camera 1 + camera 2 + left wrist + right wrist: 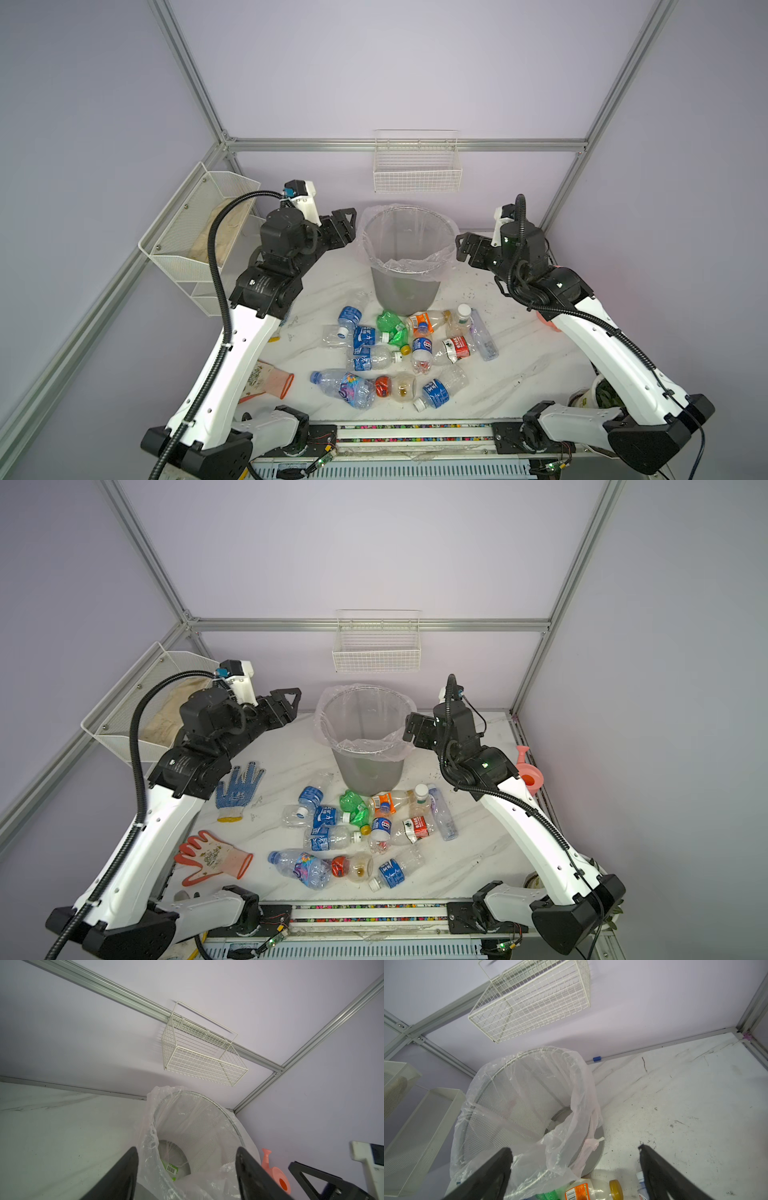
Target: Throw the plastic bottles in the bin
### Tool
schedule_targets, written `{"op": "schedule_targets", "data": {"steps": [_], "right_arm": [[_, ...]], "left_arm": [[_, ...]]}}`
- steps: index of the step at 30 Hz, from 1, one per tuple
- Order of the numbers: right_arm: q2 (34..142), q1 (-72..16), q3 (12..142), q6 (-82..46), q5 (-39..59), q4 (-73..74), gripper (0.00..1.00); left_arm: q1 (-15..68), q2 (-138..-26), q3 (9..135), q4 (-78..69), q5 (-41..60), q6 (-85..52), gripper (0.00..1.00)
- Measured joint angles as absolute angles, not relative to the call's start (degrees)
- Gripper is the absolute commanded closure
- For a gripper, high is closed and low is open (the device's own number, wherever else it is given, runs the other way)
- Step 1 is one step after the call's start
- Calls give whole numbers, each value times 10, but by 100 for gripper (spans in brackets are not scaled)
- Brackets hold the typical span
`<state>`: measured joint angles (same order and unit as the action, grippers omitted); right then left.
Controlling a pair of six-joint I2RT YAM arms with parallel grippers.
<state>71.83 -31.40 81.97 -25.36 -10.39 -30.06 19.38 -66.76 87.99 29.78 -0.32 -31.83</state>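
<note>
"Left wrist view first: how does your left claw look?"

"My left claw (186, 1150) is spread wide with nothing between its fingers (122, 1174). Past them I look down into the bin (207, 1126), lined with a clear bag (146, 1138). Something with a green barcoded label (171, 1169) lies on its bottom; whether that is a bottle I cannot tell."

"And the right one?"

"My right claw (574, 1148) is spread even wider and grips nothing. In both top views the two claws hang above the desk (519, 374), one at each side of the bin's rim, both pointing at it."

"Where are the bottles?"

"The plastic bottles (374, 357) lie in a loose heap on the desk just in front of the bin, most on their sides. A crumpled green bottle (390, 328) and an orange-labelled bottle (424, 322) are nearest the bin's foot, with blue-labelled bottles (363, 336) to the left and a red-labelled bottle (455, 349) to the right."

"Anything else around?"

"A blue-dotted glove (239, 791) and an orange glove (212, 858) lie by my left arm. A pink watering can (528, 771) stands at the desk's right edge, and a white wire basket (417, 170) hangs on the back wall above the bin."
</note>
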Motion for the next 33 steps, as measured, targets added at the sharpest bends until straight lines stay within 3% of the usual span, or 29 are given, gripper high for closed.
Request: {"op": "schedule_targets", "data": {"steps": [11, 23, 33], "right_arm": [[719, -314, 809, -232, -76, -296, 3], [724, -314, 801, -242, -79, -310, 2], [741, -311, 836, -243, -97, -326, 3]], "left_arm": [[197, -601, 756, 386, -13, -324, 23], [293, -557, 727, 417, -28, -279, 22], [474, -573, 686, 424, -21, -220, 22]]}}
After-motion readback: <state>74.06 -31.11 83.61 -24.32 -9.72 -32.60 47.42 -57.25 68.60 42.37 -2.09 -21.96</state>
